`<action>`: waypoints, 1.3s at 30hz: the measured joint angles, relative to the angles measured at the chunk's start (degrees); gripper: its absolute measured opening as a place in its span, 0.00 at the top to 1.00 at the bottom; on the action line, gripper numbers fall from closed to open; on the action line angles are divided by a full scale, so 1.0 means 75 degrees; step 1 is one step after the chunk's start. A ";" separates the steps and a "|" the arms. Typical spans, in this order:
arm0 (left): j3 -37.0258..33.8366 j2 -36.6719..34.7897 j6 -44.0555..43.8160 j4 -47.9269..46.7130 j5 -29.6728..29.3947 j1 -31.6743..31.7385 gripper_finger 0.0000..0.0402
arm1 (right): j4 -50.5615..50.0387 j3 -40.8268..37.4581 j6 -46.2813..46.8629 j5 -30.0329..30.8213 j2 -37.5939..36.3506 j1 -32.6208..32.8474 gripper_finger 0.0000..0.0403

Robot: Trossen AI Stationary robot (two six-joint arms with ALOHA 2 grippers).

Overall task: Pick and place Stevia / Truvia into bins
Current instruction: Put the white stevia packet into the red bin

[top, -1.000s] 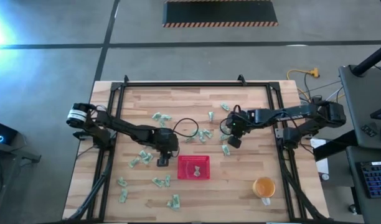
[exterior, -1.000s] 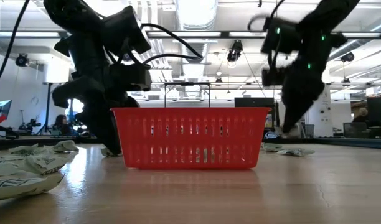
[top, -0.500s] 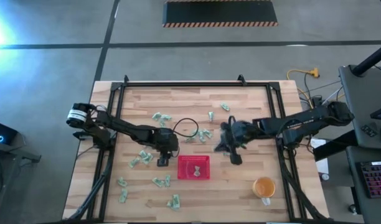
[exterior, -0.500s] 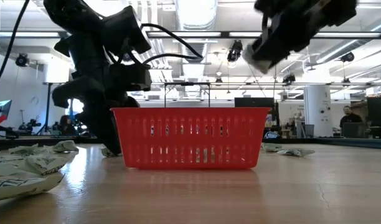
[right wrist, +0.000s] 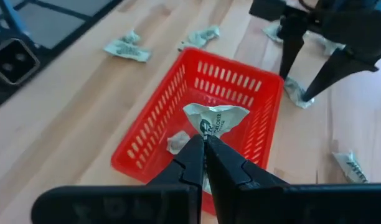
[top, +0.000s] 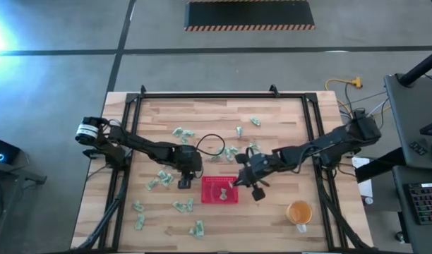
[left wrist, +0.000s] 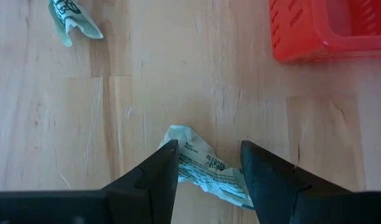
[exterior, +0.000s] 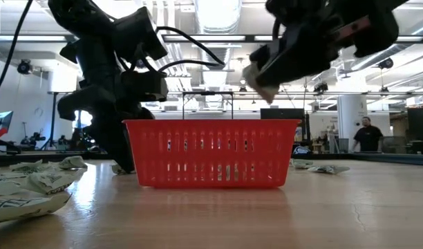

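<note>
Right claw (right wrist: 204,142) pinching a sachet (right wrist: 214,120), tray (right wrist: 154,122) directly beneath; left claw (left wrist: 207,165) open astride another sachet (left wrist: 204,169).

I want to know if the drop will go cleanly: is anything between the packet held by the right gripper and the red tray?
Nothing visible. The right gripper, shut on a sachet, hangs over the red tray, which holds only one other sachet.

Pale planked wood table (left wrist: 84,124), slightly glossy; slotted red plastic tray (right wrist: 153,124) on it; crinkled paper sachets (left wrist: 206,168) beside tray.
</note>
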 joint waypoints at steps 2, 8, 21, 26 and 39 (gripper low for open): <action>0.0001 0.0000 -0.0013 0.0009 0.0000 0.0001 0.61 | -0.0052 0.0049 0.0000 -0.0003 0.0180 0.0000 0.98; 0.0032 -0.0035 -0.0022 -0.0083 0.0002 -0.0002 0.61 | -0.0020 0.0186 0.0041 0.0000 0.0500 -0.0006 0.90; 0.0304 -0.0358 -0.0732 -0.1137 -0.0634 0.0001 0.61 | -0.0029 0.0194 -0.0200 -0.0003 0.0293 -0.0003 0.71; 0.0266 -0.0344 -0.0850 -0.1029 -0.0587 -0.0005 0.61 | -0.0128 0.0168 -0.0198 0.0000 0.0161 -0.0003 0.70; 0.0088 -0.0274 -0.1071 -0.0714 0.0104 -0.0005 0.61 | -0.0224 0.0145 -0.0195 -0.0003 0.0172 -0.0003 0.75</action>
